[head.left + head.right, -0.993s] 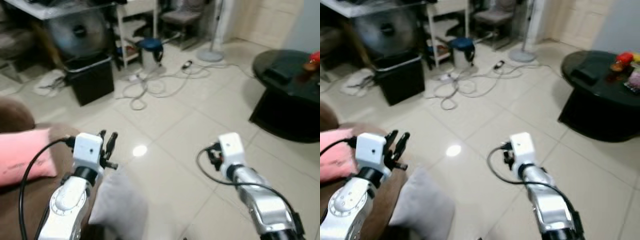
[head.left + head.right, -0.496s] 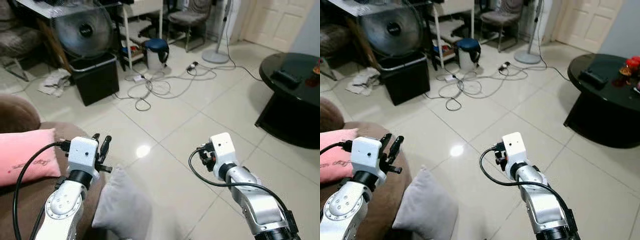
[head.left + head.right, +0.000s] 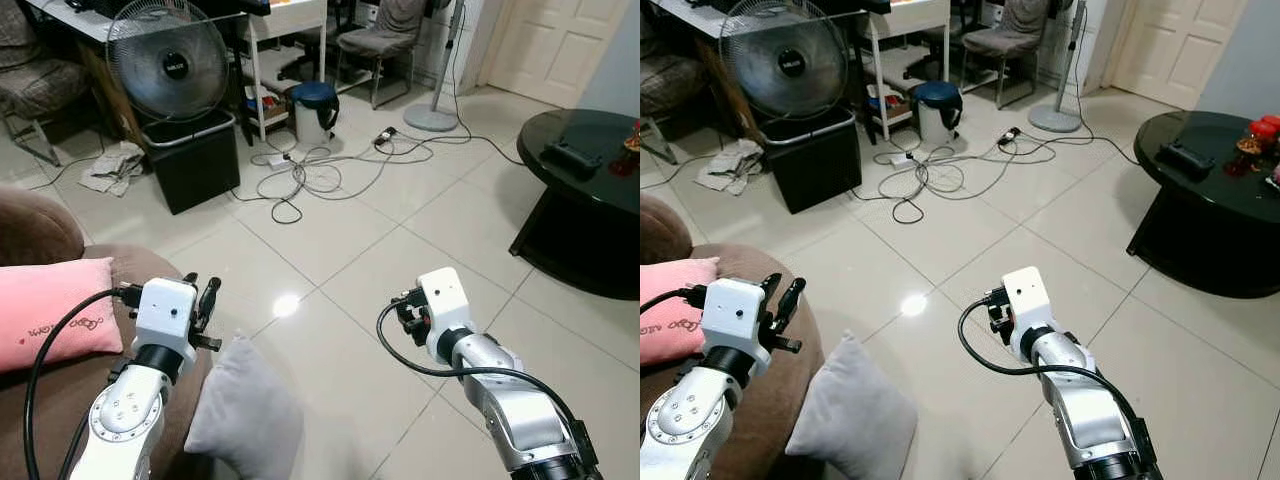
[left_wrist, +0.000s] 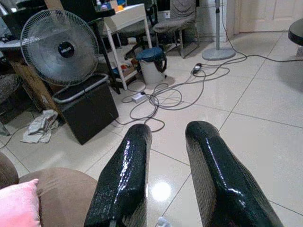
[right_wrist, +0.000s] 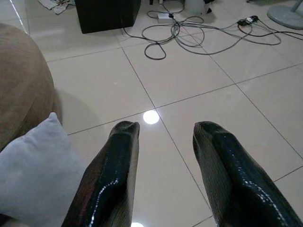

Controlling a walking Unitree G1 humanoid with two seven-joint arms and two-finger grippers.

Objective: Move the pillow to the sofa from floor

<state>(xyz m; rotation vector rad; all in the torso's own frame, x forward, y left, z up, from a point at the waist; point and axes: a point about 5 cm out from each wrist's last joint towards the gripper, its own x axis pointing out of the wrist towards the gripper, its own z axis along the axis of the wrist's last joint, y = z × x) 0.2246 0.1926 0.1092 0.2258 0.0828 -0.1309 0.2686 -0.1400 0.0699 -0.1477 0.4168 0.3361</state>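
A grey pillow [image 3: 245, 415] stands on the tiled floor, leaning against the front of the brown sofa [image 3: 60, 400]. My left gripper [image 3: 202, 292] hovers over the sofa's edge just above the pillow's top corner, open and holding nothing. Over the bare tiles to the pillow's right, my right gripper [image 3: 405, 315] points forward. In the right wrist view its fingers [image 5: 113, 161] are apart with nothing between them, and the pillow [image 5: 38, 165] lies off to one side of them. The left wrist view looks past the parted fingers [image 4: 125, 175] at the floor.
A pink pillow [image 3: 50, 310] lies on the sofa. Ahead stand a fan [image 3: 168, 60], a black bin [image 3: 195, 160], a blue-lidded bin [image 3: 315, 105] and loose cables [image 3: 320, 175]. A black round table [image 3: 585, 190] is at the right. Open tiles lie between the arms.
The whole picture has shifted and sharpened, so the camera moved. Both grippers keep their pose and the grey pillow stays against the sofa.
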